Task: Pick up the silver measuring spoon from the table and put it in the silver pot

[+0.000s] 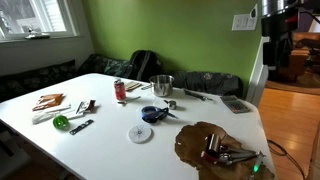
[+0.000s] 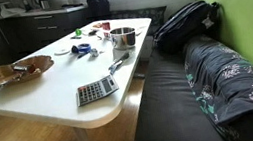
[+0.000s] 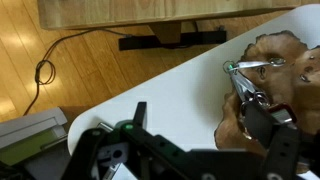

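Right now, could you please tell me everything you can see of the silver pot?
The silver pot is a small, shiny steel cylinder with straight sides and an open top. It stands upright on the white table near its far edge, right of the red can in an exterior view. Nothing seems to touch it.

Exterior views: across table (image 1: 110,150) from adjacent sides, sharing silver pot (image 1: 161,85). Wrist view: close, down at table edge.
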